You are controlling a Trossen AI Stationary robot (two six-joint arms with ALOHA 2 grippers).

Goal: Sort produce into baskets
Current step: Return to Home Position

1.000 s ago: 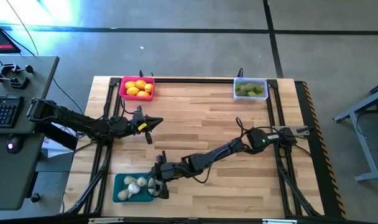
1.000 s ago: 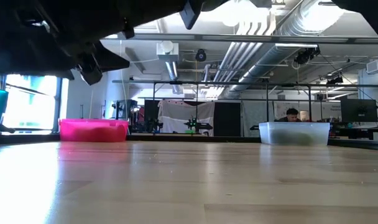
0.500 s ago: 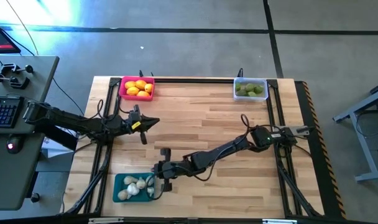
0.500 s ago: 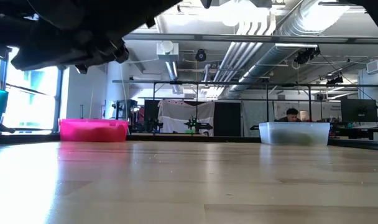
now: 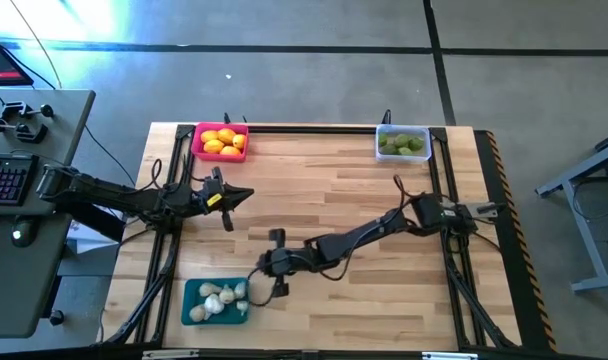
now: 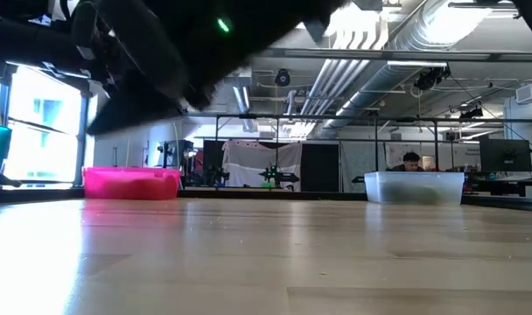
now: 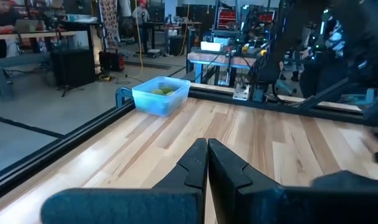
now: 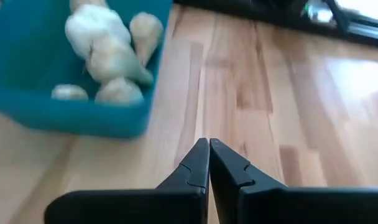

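right gripper (image 8: 209, 147) withdrawn from teal bin (image 8: 71, 119), jaws pressed together; left gripper (image 7: 207, 147) same.

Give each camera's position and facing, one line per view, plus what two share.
High: overhead, straight down on table, left arm, right arm.
Low: table height, looking across to pink bin, clear bin; dark arm overhead.
Left wrist: behind shut left gripper, facing clear bin.
Right wrist: behind shut right gripper, facing teal bin.
Shared: low and left wrist see clear bin.

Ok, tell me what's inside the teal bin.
Only white garlic bulbs, bunched together in the teal bin, with part of its floor bare. They overlap, so their exact count and anything beneath them cannot be seen.
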